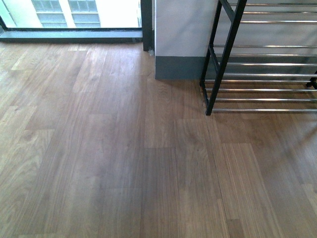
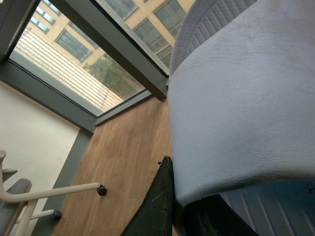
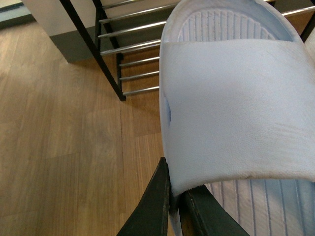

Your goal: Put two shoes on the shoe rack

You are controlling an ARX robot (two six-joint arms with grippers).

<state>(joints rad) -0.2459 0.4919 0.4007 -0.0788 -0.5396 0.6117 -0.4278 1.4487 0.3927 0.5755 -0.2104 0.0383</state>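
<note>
Front view: the wooden floor (image 1: 124,163) fills nearly the whole frame and is bare across the middle and bottom. The shoe rack (image 1: 225,54) stands at the upper right. Its black side frame leans across the picture, its chrome rods run off the right edge, and no shoe shows on the visible rods. Behind it rises a pale wall pillar (image 1: 183,29) with a grey base, and a window (image 1: 74,12) sits at the upper left. Neither arm shows in this view.

In the right wrist view, the right-hand slide (image 3: 236,108), pale blue with a broad one-piece strap and a ribbed footbed, takes up most of the picture. It hangs above the floor, with the rack's lower rods close beyond its far end. The right gripper (image 3: 174,199) is nearly closed, and its two dark fingers pinch the near edge of the strap between them.

In the left wrist view, the left-hand slide (image 2: 236,108), of the same pale blue, has faint dark scuffs on its strap and is likewise lifted clear of the floor. The left gripper (image 2: 174,206) clamps the strap's edge in the same way, one finger outside the strap and one under it. Beyond this slide are window frames, a building outside, and the white leg of a chair base (image 2: 49,191) ending in a small black caster (image 2: 102,190).
</note>
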